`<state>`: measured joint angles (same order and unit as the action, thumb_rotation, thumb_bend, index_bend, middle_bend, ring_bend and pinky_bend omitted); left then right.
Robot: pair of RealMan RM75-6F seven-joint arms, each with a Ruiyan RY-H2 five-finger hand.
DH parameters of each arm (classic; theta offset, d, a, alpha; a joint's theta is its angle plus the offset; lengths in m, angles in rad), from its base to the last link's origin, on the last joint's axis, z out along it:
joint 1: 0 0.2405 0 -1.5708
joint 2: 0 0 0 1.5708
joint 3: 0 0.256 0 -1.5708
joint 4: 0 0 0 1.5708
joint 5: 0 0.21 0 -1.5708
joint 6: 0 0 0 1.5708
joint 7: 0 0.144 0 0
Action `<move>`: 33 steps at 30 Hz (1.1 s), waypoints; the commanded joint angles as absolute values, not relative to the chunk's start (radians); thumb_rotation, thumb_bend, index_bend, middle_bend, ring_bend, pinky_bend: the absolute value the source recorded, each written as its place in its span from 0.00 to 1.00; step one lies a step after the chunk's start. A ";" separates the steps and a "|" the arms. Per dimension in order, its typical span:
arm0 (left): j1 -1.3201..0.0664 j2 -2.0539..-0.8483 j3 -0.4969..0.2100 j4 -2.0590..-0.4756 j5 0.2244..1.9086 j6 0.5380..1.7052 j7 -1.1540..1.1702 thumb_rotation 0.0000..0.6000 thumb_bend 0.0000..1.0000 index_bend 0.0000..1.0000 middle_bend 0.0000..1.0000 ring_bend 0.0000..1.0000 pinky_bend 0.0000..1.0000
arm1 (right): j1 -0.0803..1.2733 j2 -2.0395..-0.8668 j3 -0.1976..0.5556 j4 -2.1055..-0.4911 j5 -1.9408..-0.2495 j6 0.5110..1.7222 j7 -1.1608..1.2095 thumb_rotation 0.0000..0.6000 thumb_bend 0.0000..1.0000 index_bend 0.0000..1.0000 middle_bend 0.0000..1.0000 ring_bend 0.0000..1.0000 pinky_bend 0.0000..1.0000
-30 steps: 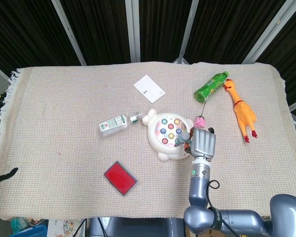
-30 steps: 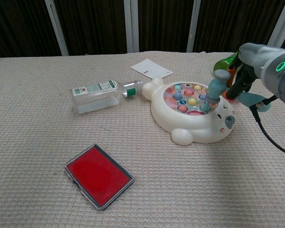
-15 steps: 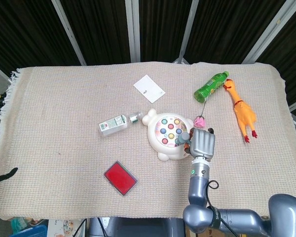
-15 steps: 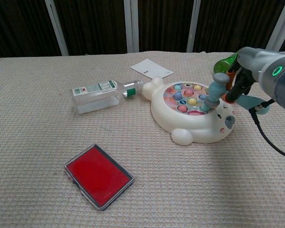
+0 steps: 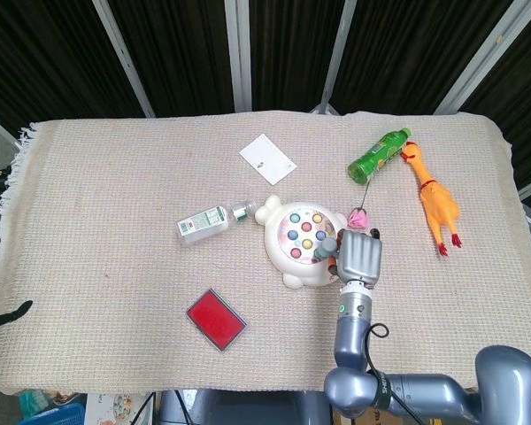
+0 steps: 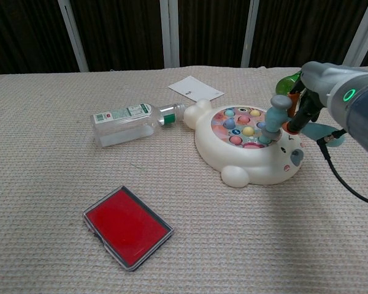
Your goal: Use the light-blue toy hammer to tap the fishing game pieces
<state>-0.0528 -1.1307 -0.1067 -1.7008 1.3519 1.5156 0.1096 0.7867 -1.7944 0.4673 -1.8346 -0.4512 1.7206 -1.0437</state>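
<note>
The white fishing game (image 5: 294, 267) (image 6: 239, 160) sits mid-table with coloured fish pieces in its round top. My right hand (image 5: 359, 255) (image 6: 308, 101) grips the light-blue toy hammer (image 6: 273, 118) (image 5: 326, 250) by its handle at the game's right side. The hammer's head stands nearly upright, its lower end down on a piece at the right edge of the disc. In the head view the hand covers most of the handle. My left hand shows at the left edge of the head view.
A clear plastic bottle (image 5: 207, 222) (image 6: 126, 122) lies left of the game. A red flat case (image 5: 216, 319) (image 6: 127, 227) lies in front. A white card (image 5: 267, 158), a green bottle (image 5: 378, 155), a yellow rubber chicken (image 5: 434, 198) and a small pink toy (image 5: 358, 215) lie beyond and to the right.
My right hand and the hammer have shifted slightly left over the game; the hammer's lower end stays on the pieces at the disc's right side.
</note>
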 commanded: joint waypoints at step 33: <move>-0.055 -1.133 -0.106 -1.700 1.353 1.512 0.111 1.00 0.01 0.01 0.00 0.00 0.00 | 0.827 -1.827 0.450 -1.791 -0.453 1.738 -1.128 1.00 0.51 0.89 0.61 0.47 0.19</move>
